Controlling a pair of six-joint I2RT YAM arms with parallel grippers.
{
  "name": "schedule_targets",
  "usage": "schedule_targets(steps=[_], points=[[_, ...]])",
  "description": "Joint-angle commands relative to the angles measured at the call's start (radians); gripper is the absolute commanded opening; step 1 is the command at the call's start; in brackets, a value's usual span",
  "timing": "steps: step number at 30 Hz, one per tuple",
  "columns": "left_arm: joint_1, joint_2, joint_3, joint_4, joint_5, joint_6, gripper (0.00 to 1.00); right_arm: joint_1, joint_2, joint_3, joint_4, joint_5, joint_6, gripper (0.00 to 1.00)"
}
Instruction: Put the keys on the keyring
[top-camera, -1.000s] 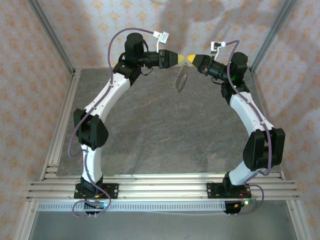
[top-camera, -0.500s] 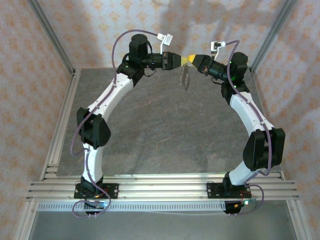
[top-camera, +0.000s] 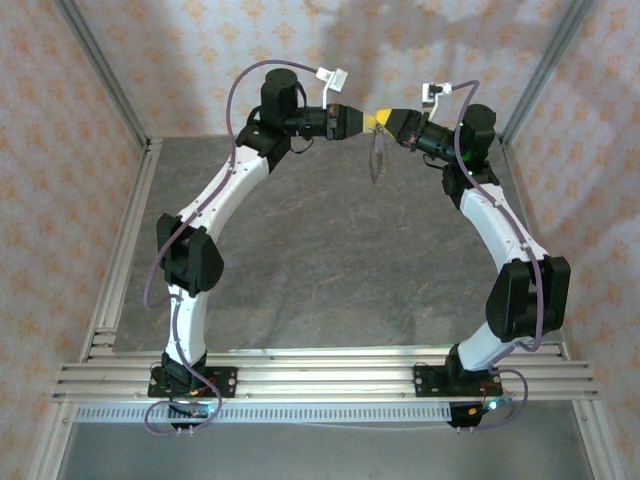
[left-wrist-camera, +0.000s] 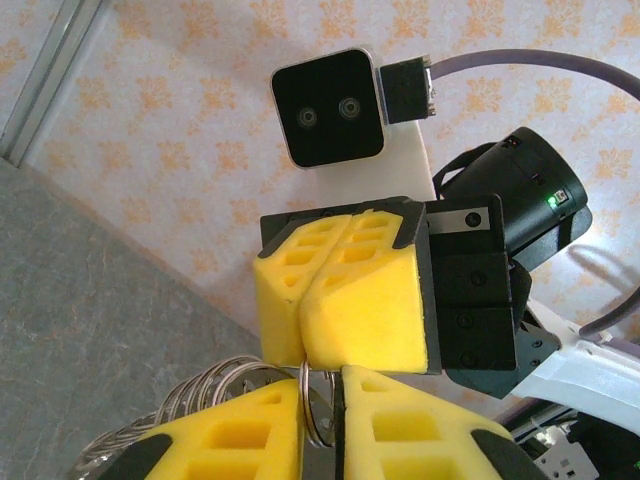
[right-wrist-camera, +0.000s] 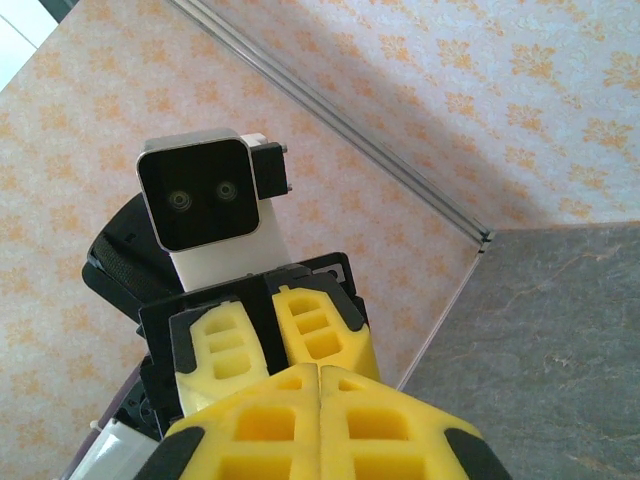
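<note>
Yellow fingertips meet tip to tip high over the back of the grey table in the top view; your left gripper comes in from the left and your right gripper from the right. The keyring hangs free just below the point where they meet, its long axis near vertical; both arms are about equally near it; the small pieces on it are too fine here to tell apart.

From the left wrist, the ring lies straight ahead and low; one turn of its wire stands upright in the narrow slot between your left fingers, and the looped fringe spreads off to their left. The slot is several times wider than the wire, so the pads do not pinch it yet. The right gripper's fingers face you just above, pressed flat together; the wire runs up to the bottom of their seam, so the right most likely pinches the ring by its top.

From the right wrist, your own fingers are closed with no gap at the seam; the left gripper's fingers sit just beyond, tip against tip, a little apart. Any next move turns on that upright wire; approach along it, not across it.
</note>
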Motion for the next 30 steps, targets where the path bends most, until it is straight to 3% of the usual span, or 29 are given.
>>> schedule_targets(steps=[1, 5, 7, 11, 15, 19, 30], points=[[-0.014, 0.01, 0.046, 0.007, 0.026, 0.015, 0.11, 0.0, -0.013, 0.019, 0.044, -0.016, -0.017, 0.0], [-0.014, 0.012, 0.054, 0.008, 0.019, 0.012, 0.0, 0.0, -0.015, 0.019, 0.044, -0.016, -0.017, 0.0], [-0.014, 0.012, 0.057, 0.005, 0.017, 0.014, 0.0, -0.004, -0.022, 0.024, 0.015, 0.004, -0.023, 0.0], [-0.013, 0.006, 0.06, -0.004, 0.016, 0.028, 0.0, -0.036, -0.099, -0.027, -0.019, 0.133, -0.028, 0.26], [-0.012, -0.011, 0.065, -0.032, 0.016, 0.053, 0.0, -0.044, -0.214, -0.119, -0.095, 0.286, -0.089, 0.33], [-0.014, -0.026, 0.065, -0.036, 0.016, 0.086, 0.0, -0.038, -0.292, -0.201, -0.145, 0.339, -0.132, 0.39], [-0.045, -0.057, 0.065, -0.027, 0.033, 0.095, 0.0, 0.048, -0.375, -0.295, -0.216, 0.365, -0.257, 0.42]])
